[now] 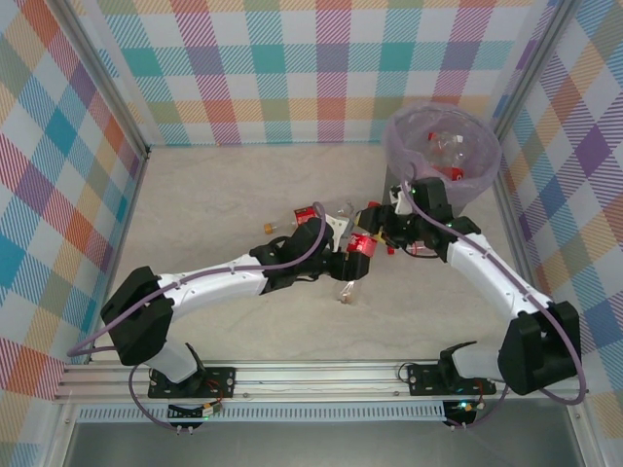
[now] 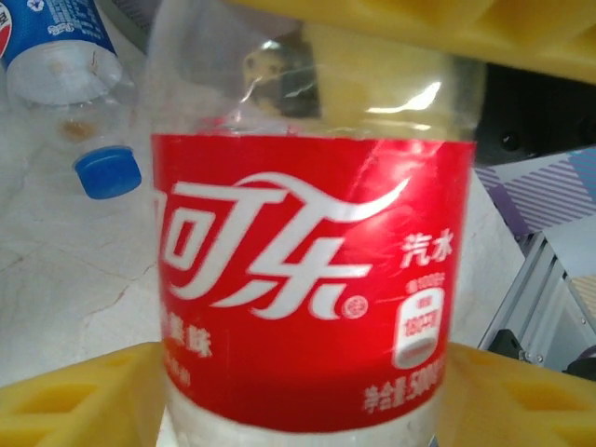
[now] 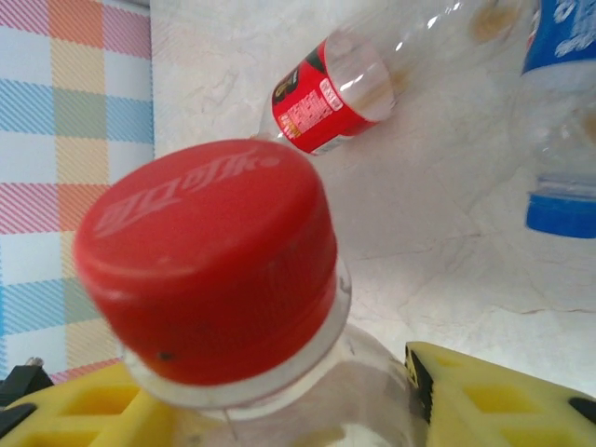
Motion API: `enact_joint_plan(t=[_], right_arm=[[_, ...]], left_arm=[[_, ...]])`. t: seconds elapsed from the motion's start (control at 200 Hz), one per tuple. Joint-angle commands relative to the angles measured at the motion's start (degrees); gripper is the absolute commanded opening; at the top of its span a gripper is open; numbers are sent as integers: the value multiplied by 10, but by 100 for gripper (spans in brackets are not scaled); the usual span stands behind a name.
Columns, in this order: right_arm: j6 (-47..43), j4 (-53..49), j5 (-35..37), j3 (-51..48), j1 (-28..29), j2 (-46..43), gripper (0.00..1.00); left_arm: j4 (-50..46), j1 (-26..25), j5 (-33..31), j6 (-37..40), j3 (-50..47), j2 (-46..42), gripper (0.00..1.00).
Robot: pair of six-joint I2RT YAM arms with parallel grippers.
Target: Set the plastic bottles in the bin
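A clear plastic bottle with a red label [image 1: 362, 243] hangs above the table's middle, between both arms. In the left wrist view its label [image 2: 312, 270] spans the space between my left gripper [image 2: 307, 400]'s yellow fingers [image 2: 74, 391]. They flank it closely, and I cannot make out contact or a gap. My right gripper [image 3: 289, 410] is closing on the same bottle's shoulder, just under its red cap [image 3: 209, 261]. The bin [image 1: 394, 146], grey with a lilac bag, stands at the back right with bottles [image 1: 450, 146] inside.
A red-labelled bottle [image 1: 310, 216] [image 3: 326, 93] lies on the table behind the left gripper. Beside it lies a blue-labelled bottle [image 2: 56, 47] [image 3: 563, 37] with a blue cap [image 2: 107, 172]. Another bottle [image 1: 421, 248] lies under the right arm. Checked walls enclose the table.
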Motion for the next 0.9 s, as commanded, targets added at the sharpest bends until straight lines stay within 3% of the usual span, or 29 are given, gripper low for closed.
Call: enact_joint_plan(t=[0.0,0.035,0.275,0.44,0.58,0.735,0.895], right_arm=[[-47,-92,45,39,-1,-44,48],[-56,-110,61,47,-1,-55,47],[-122,-214,148,165,-2,-89,45],[-189,-250,197,324,-2,-64,42],[-259,-266,279,477,-12,-13,41],[-329,-206,451,574,-22,29,40],[-333,-117,481,586,-63,51,38]], left_arm=[[-46,-2,-12,22,15,-28,93],[-64,-1,-17,26,14,-40,100],[-153,12,-102,55,-14,-140,100],[-171,37,-154,8,-63,-170,100],[-188,47,-180,-21,-57,-152,100],[-194,46,-178,-34,-46,-140,100],[-201,47,-197,-44,-58,-155,100]])
